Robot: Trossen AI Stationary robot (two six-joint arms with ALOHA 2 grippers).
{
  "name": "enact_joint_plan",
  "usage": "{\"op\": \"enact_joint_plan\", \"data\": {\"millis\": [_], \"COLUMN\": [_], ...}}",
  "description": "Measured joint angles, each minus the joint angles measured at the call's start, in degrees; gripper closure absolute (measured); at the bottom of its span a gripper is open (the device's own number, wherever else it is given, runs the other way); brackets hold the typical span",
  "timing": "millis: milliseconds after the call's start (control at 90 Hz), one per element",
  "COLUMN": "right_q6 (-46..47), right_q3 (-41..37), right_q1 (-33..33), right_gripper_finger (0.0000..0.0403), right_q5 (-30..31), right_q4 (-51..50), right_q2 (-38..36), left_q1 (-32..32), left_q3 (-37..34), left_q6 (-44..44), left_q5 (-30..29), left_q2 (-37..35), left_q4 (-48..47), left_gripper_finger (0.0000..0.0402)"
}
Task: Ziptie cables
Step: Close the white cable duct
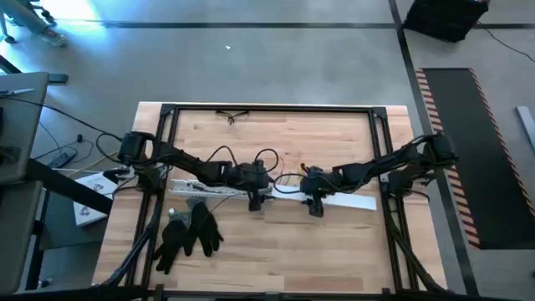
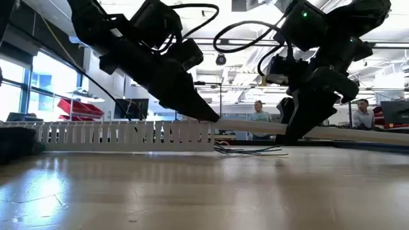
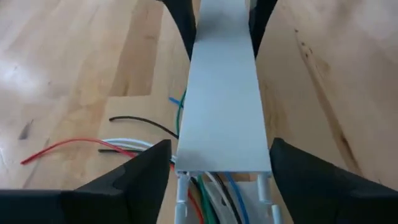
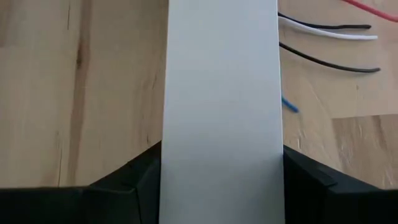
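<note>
From above, the cables (image 1: 288,177) lie on the desk (image 1: 276,251) between the two pincers, fanning away from the white channel (image 1: 201,187), which runs left to right; they are too thin there to follow. The left pincer (image 1: 256,201) and right pincer (image 1: 315,206) both sit over the flat white cover strip (image 1: 351,199). Black gloves (image 1: 188,232) lie nearer the front edge.

At desk level, the wires trail flat beyond the channel's slotted end.

In the left wrist view, coloured wires emerge from under the strip; the pincer's fingers (image 3: 143,177) straddle it, partly open.

In the right wrist view, the fingers (image 4: 134,177) flank the strip closely; an actual grip cannot be confirmed.
</note>
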Motion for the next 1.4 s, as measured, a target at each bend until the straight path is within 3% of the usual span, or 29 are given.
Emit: {"op": "enact_joint_plan", "data": {"millis": [344, 811, 1022, 1400], "right_q6": [-1.0, -3.6, -2.5, -5.1], "right_q3": [0.0, 0.0, 0.0, 0.1], "right_q1": [0.0, 0.0, 0.0, 0.1], "right_gripper_finger": [0.0177, 0.0176, 0.0194, 0.0184], "right_q5": [0.1, 1.5, 1.2, 2.5], "right_q4": [-0.1, -0.3, -0.3, -0.2], "right_q2": [0.0, 0.0, 0.0, 0.0], "left_q1": [0.0, -0.7, -0.8, -1.4], "left_q3": [0.2, 0.2, 0.2, -0.2], "left_q6": [-0.2, -1.3, -1.3, -1.1], "left_q5": [0.0, -1.5, -1.5, -2.3], "left_q2": [1.7, 2.8, 2.8, -4.6], "left_q4": [-1.0, -2.7, -2.7, -7.2], "left_gripper_finger": [0.0207, 0.0214, 0.0214, 0.0199]}}
